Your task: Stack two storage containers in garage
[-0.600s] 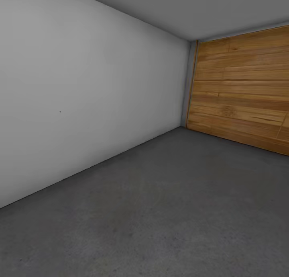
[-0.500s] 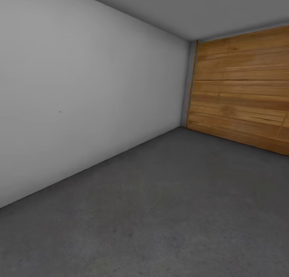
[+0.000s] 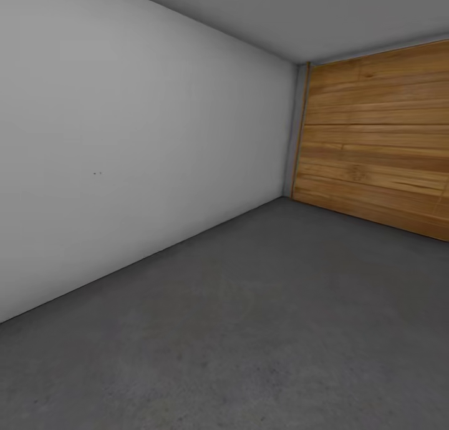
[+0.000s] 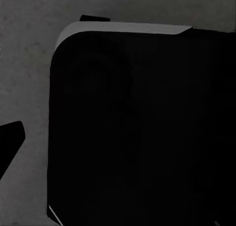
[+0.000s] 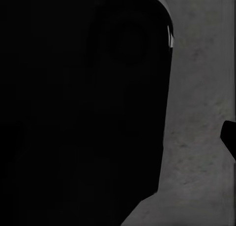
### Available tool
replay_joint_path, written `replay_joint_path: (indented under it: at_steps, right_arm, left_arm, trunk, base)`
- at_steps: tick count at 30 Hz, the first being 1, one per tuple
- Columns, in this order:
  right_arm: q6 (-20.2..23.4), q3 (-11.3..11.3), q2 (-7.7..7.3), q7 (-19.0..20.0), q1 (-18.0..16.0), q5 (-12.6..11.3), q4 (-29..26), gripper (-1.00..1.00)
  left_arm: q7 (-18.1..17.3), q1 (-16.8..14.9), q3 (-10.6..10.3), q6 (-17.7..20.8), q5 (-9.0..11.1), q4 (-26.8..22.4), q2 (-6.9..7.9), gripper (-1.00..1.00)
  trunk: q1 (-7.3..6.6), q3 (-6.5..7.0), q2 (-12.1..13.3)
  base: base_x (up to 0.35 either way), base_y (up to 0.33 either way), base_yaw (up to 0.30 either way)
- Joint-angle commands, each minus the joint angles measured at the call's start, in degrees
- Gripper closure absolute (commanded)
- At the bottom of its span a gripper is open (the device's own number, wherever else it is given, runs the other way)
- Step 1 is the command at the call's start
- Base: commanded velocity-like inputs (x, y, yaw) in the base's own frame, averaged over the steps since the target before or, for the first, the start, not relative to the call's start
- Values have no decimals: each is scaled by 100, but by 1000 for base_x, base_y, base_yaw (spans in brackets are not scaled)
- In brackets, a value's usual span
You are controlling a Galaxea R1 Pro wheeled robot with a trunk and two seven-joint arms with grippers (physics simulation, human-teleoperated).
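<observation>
I am in the garage, and the head view looks over its dark grey concrete floor point(image 3: 262, 317) towards a corner. The storage containers are out of view. In the left wrist view a dark fingertip point(image 4: 10, 140) juts in over the floor point(image 4: 27, 78), beside a large black rounded part of the robot point(image 4: 142, 127). The right wrist view has another dark fingertip point(image 5: 230, 137) at its edge, over the floor point(image 5: 196, 137). I cannot tell whether either gripper is open or shut.
A plain white wall point(image 3: 137, 168) runs along the left. It meets a wide wooden plank door point(image 3: 374, 143) at the far corner. In the right wrist view a black rounded part of the robot point(image 5: 78, 108) stands close in front.
The head view has shifted very slightly, so the camera moved a little. Nothing in the room has moved.
</observation>
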Motion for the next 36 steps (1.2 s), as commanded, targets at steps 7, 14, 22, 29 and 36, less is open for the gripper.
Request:
replay_joint_path:
  at_steps: [7,14,22,29,36]
  right_arm:
    - [-40,-6,-12,-2,-3,3,4,-100]
    - [-276,-15,16,-2,-3,-23,24,-100]
    - [-793,-34,-8,-2,-3,-58,90,-100]
    - [-805,-35,-8,-2,-1,-61,92,-100]
    - [-780,-35,-25,-2,-3,-68,92,-100]
  left_arm:
    - [0,-1,-7,-3,102,-27,3,-100]
    - [-1,-1,-16,16,105,-27,26,-100]
    - [-1,-1,-16,17,105,-27,27,-100]
    - [-1,-1,-14,18,105,-27,27,-100]
    - [-1,-1,-16,18,105,-27,27,-100]
  trunk:
    - [0,-5,-3]
    - [0,-5,-3]
    - [0,-5,-3]
    - [0,-5,-3]
    - [0,-5,-3]
  base:
    - [0,0,252]
    - [0,0,269]
    - [0,0,270]
    - [0,0,275]
    - [0,0,277]
